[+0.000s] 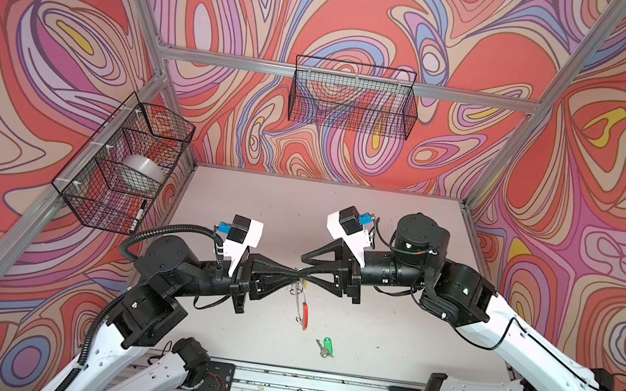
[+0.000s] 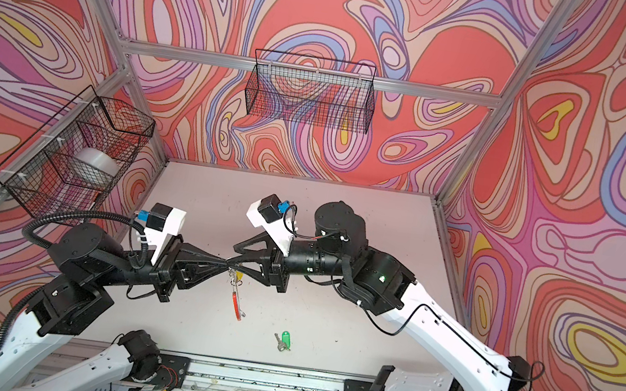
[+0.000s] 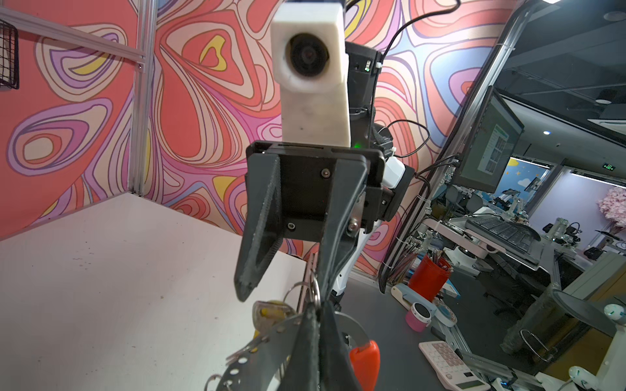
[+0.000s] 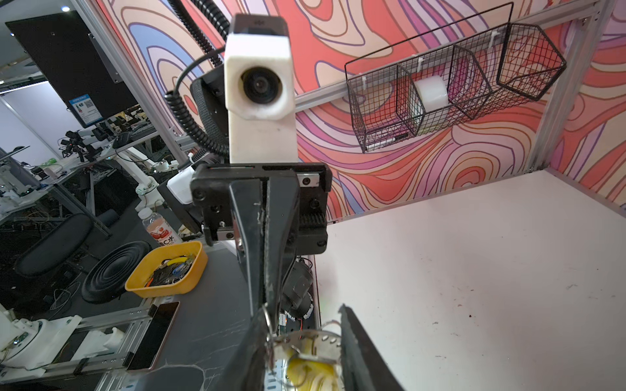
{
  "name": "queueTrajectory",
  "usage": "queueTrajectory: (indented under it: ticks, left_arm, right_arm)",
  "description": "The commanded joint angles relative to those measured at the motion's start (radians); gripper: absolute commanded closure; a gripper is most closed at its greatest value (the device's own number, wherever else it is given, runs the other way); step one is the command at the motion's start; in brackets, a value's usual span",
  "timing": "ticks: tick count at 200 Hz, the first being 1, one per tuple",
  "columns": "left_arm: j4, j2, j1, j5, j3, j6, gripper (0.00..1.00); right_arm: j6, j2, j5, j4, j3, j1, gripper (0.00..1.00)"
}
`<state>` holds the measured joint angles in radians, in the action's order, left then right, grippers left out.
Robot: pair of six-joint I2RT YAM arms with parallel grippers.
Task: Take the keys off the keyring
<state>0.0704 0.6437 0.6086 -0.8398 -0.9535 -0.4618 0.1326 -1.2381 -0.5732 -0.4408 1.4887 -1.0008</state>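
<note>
jaws of the left gripper (image 1: 296, 276) are pressed together on the large flat grey keyring (image 3: 267, 340) with red curved segment, held above the white table (image 1: 387, 334). the right gripper (image 3: 283, 294) is spread around its hanging yellow-tagged silver key (image 3: 271, 313). the green-tagged silver key (image 1: 324, 344) lies loose on the table below.

Keyring (image 1: 304, 312): frame centre, hanging above the table (image 1: 387, 334).
Loose key (image 1: 324, 346): on table, lower right of keyring.
Tape roll (image 1: 138, 172): in left-wall basket (image 1: 98, 211), middle compartment.
</note>
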Motion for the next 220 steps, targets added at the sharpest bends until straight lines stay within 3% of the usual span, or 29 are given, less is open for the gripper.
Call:
queueTrajectory:
  ticks: [1, 99, 143, 175, 193, 208, 220]
  left_arm:
    - [-0.067, 0.008, -0.001, 0.058, 0.011, -0.01, 1.0]
    - [-0.07, 0.004, -0.001, 0.064, 0.018, -0.011, 1.0]
    - [-0.075, 0.007, -0.001, 0.064, 0.017, -0.019, 1.0]
    - [-0.072, 0.013, -0.001, 0.051, 0.008, -0.027, 1.0]
    - [0.031, 0.028, -0.001, 0.023, -0.041, 0.006, 1.0]
    - [0.144, 0.042, -0.001, -0.012, -0.089, 0.057, 0.75]
    - [0.232, 0.053, -0.001, -0.049, -0.121, 0.097, 0.69]
  right_arm:
    - [0.025, 0.021, -0.019, 0.056, -0.032, -0.016, 0.61]
    - [0.063, 0.065, -0.022, 0.116, -0.084, -0.016, 0.6]
    - [0.061, 0.063, -0.055, 0.111, -0.083, -0.016, 1.0]
    - [0.046, 0.045, -0.064, 0.075, -0.055, -0.016, 1.0]
    - [0.015, 0.047, -0.034, 0.009, -0.035, -0.016, 1.0]
    - [-0.021, 0.038, -0.034, -0.079, 0.003, -0.015, 1.0]
    - [-0.05, 0.021, -0.051, -0.156, 0.042, -0.012, 1.0]
